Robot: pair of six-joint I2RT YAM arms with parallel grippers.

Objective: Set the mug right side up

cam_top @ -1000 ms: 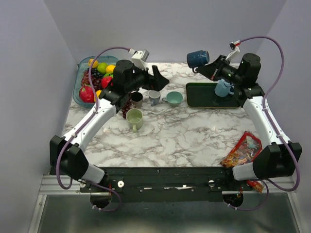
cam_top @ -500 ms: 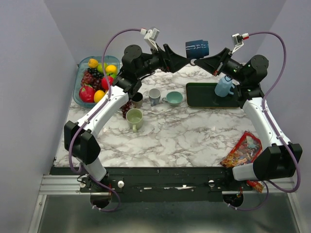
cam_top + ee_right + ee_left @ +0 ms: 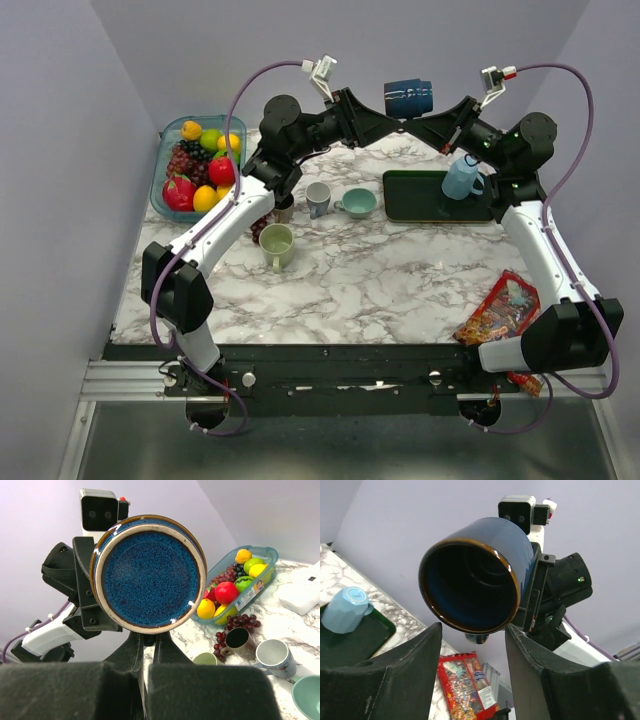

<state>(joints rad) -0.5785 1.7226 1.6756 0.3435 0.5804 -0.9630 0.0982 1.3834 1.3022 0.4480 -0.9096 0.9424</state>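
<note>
The right pincer (image 3: pixel 149 641) is clenched on the handle of the blue mug (image 3: pixel 408 97), high above the table (image 3: pixel 380 270). The mug's axis lies roughly horizontal, mouth facing the released left pincer (image 3: pixel 472 630).

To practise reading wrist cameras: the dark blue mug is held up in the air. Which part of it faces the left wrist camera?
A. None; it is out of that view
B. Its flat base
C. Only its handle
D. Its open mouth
D: the left wrist view looks straight into the hollow of the dark blue mug, with the rim showing all round.
</note>
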